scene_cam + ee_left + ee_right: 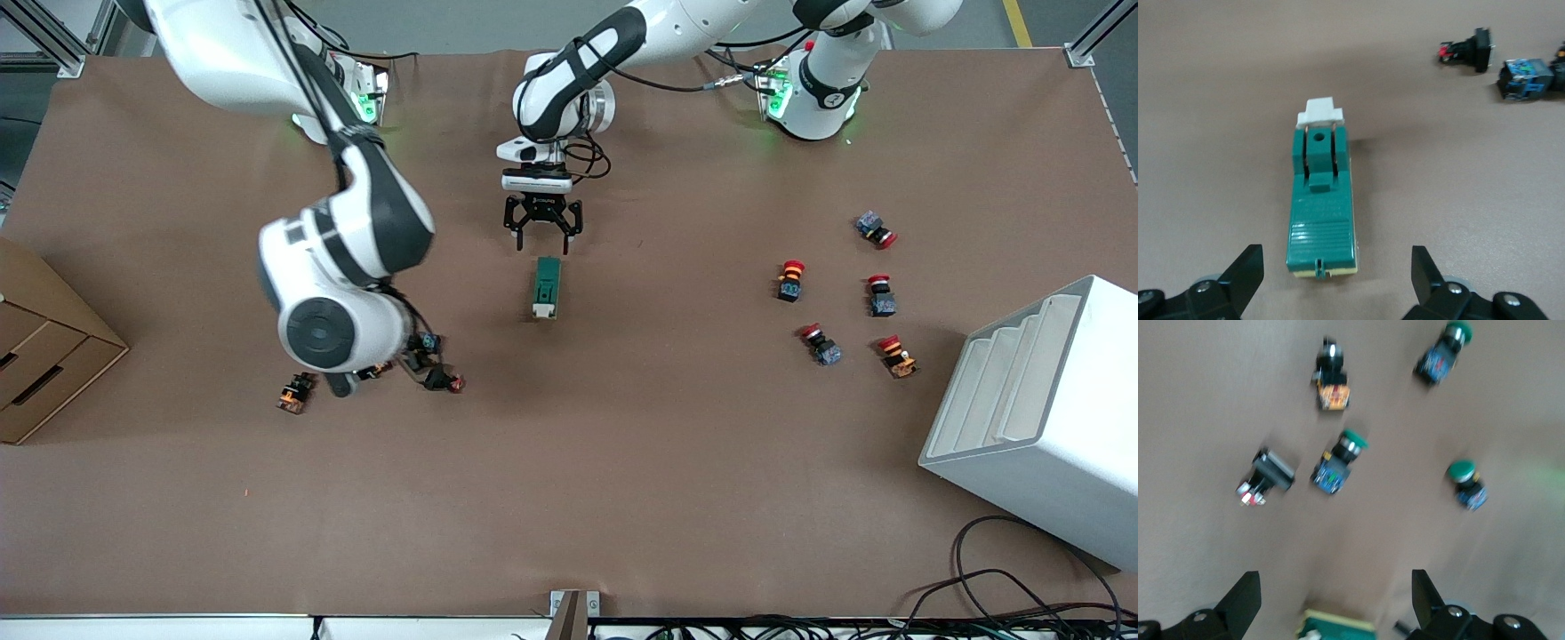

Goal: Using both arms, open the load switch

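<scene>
The load switch [546, 286] [1321, 200], a dark-green block, lies flat mid-table with its white lever [1320, 112] at the end nearer the front camera. My left gripper [543, 233] [1337, 260] hangs open just over the switch's end toward the robot bases. Its fingers [1248, 267] stand wide to either side of that end and touch nothing. My right gripper [1335, 587] is open and empty, and its own wrist [324, 331] hides it in the front view. It hovers toward the right arm's end of the table, and one end of the switch [1338, 628] shows between its fingers.
Several green-capped and black push buttons [296, 391] [1338, 463] lie scattered by the right wrist. Red-capped buttons [789, 280] sit toward the left arm's end, beside a white bin [1040, 418]. A cardboard box [44, 356] stands at the right arm's end. Cables [1005, 596] trail at the front edge.
</scene>
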Controlling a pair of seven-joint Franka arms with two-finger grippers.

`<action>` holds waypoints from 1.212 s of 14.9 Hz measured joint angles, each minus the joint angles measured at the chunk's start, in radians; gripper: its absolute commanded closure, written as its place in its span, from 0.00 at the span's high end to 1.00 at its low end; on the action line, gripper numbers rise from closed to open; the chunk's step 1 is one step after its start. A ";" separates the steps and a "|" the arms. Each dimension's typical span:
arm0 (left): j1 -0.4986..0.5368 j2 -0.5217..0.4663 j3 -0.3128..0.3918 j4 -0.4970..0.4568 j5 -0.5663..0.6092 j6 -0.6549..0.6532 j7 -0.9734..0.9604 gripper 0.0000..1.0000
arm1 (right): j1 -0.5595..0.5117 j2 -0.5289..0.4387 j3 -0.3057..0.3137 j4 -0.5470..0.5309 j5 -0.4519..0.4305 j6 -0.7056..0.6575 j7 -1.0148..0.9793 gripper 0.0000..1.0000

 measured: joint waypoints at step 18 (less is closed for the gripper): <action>-0.009 0.058 0.032 -0.051 0.267 -0.110 -0.271 0.98 | 0.221 0.263 0.024 0.074 0.109 0.125 0.475 1.00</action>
